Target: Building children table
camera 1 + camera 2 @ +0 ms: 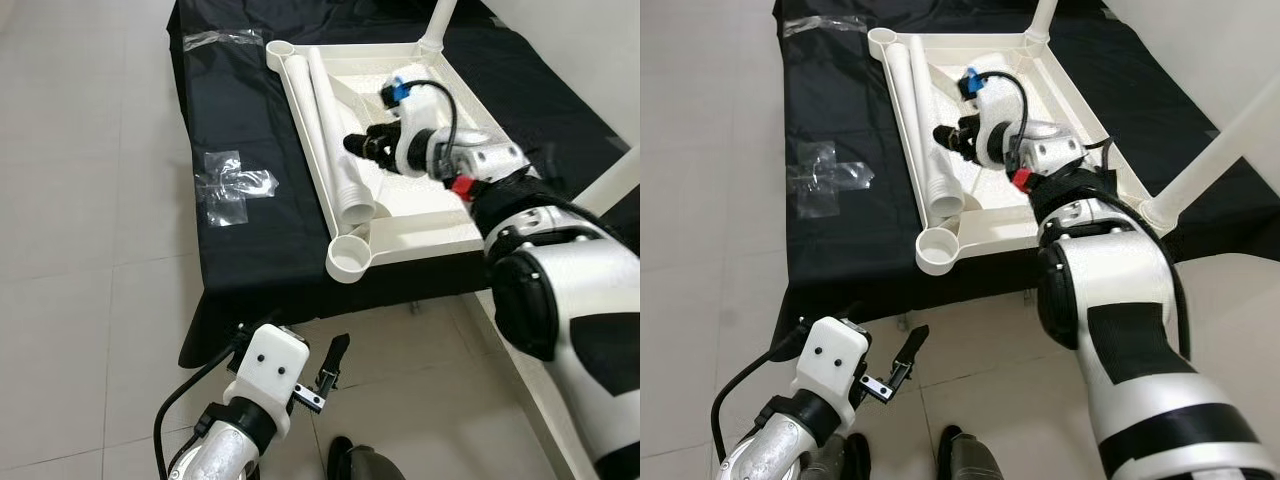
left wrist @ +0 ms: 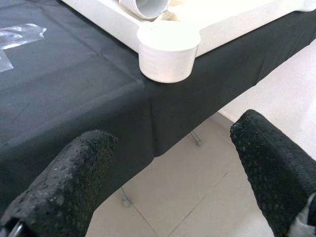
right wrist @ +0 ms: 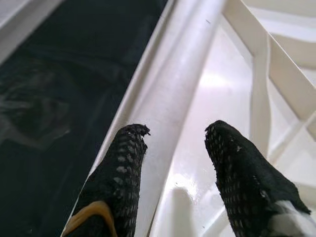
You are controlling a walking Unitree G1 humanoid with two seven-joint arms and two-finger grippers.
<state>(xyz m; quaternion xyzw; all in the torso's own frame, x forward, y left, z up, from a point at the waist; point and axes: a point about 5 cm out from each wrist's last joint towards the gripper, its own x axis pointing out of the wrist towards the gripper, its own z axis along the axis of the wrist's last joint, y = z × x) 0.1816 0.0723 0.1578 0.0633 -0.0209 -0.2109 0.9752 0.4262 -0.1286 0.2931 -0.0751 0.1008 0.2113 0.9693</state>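
A pale tiled floor [image 1: 90, 300] surrounds a low surface under a black cloth [image 1: 250, 230]. On it the white tabletop [image 1: 440, 215] lies upside down, so its corner sockets face up. A loose table leg [image 1: 335, 140] rests inside along its 9 o'clock rim. The right gripper [image 3: 173, 148] hangs over this leg, fingers wide, probably to grasp it. The left gripper [image 2: 173, 173] waits low at 6 o'clock, also wide.

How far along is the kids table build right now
Early. Done: the white tabletop lies upside down on the black-covered table, with two legs standing in its right corner sockets. In hand: the right gripper, open, hovers over a loose leg lying inside the tabletop. Left: the near left corner socket is empty; the left gripper hangs idle.
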